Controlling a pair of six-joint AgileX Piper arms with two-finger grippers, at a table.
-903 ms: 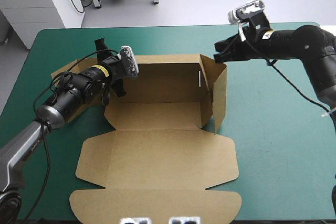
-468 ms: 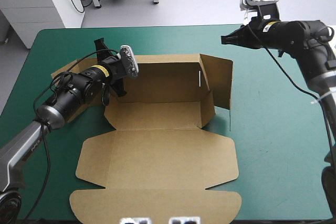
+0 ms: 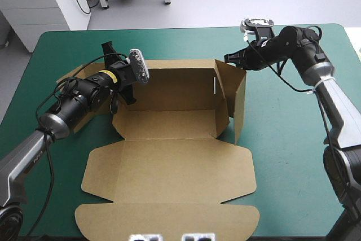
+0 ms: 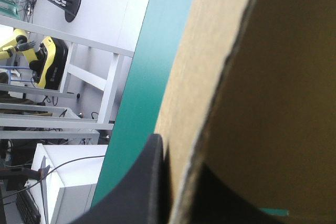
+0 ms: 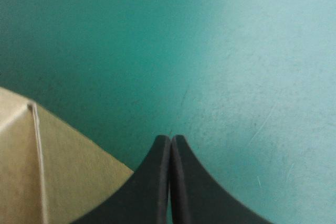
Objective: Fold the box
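Brown box (image 3: 169, 156) half raised, left gripper (image 4: 178, 155) pinching its back wall, right gripper (image 5: 170, 140) closed beside right flap

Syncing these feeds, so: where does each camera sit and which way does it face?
High view: above, behind the robot, facing down onto table and box; left arm and right arm show.
Left wrist view: on that wrist, looking along the left gripper, shut on the box's wall.
Right wrist view: on that wrist, facing the table past the shut right gripper.
All three share the box.
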